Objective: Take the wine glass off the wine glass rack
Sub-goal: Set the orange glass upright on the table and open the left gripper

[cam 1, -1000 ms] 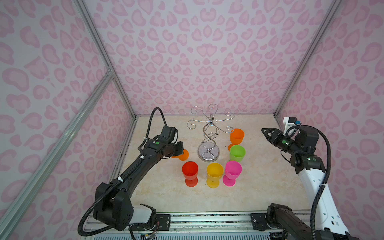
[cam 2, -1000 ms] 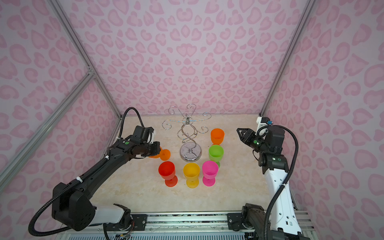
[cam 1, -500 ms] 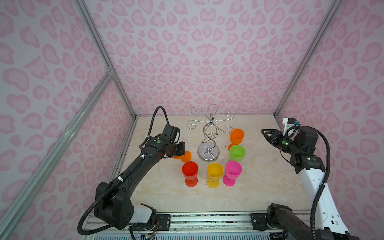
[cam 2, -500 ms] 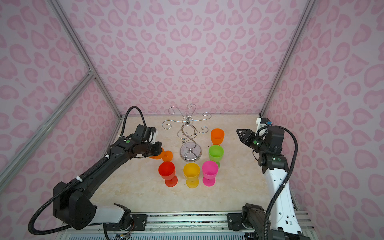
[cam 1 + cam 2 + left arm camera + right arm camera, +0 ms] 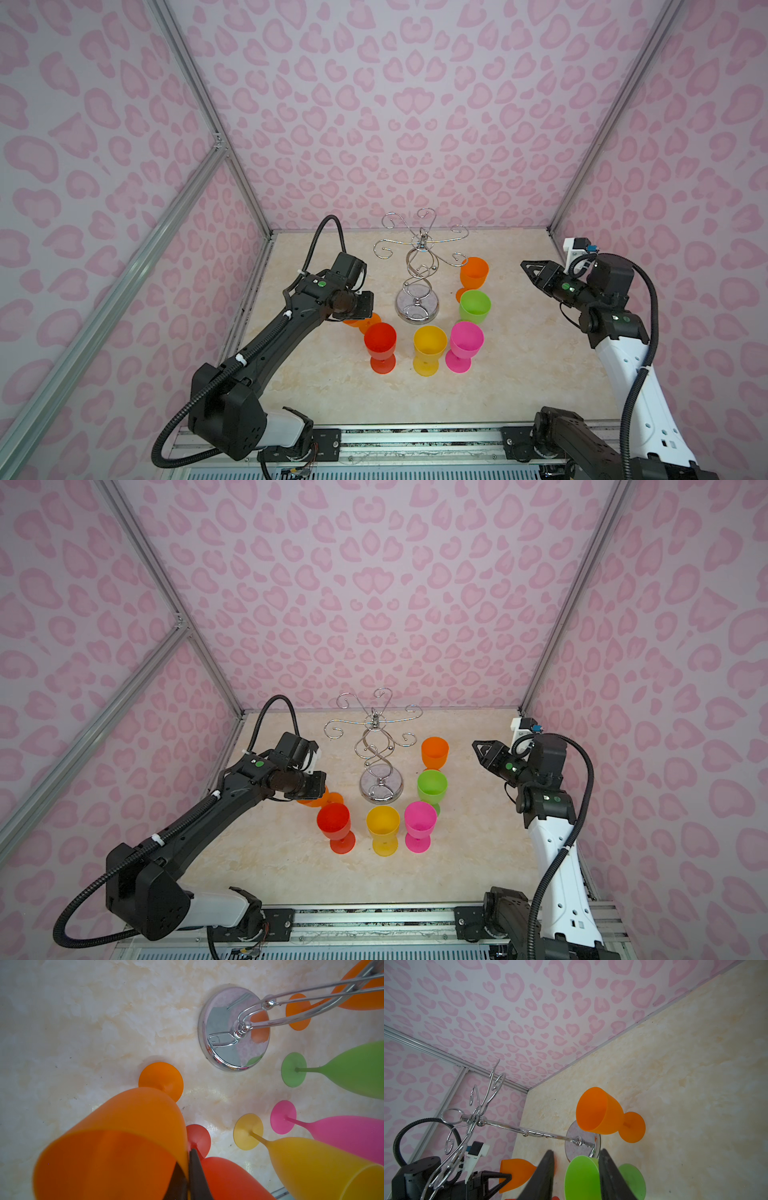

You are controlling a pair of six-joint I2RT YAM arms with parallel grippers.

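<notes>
The shiny chrome wire rack (image 5: 417, 266) hangs bare, and the left claw (image 5: 186, 1159), closed tight on the rim of a tilted orange plastic wine glass (image 5: 124, 1126) at its 8 o'clock, has only, I think, to stand it on the desk (image 5: 519, 374), while the half-open right claw (image 5: 576, 1150) holds nothing.

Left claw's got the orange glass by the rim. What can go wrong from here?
1. The left claw pinches only the rim of the tilted orange glass; released at this lean, it may topple.
2. The red glass stands close beside it and could get knocked, perhaps into the yellow glass.
</notes>
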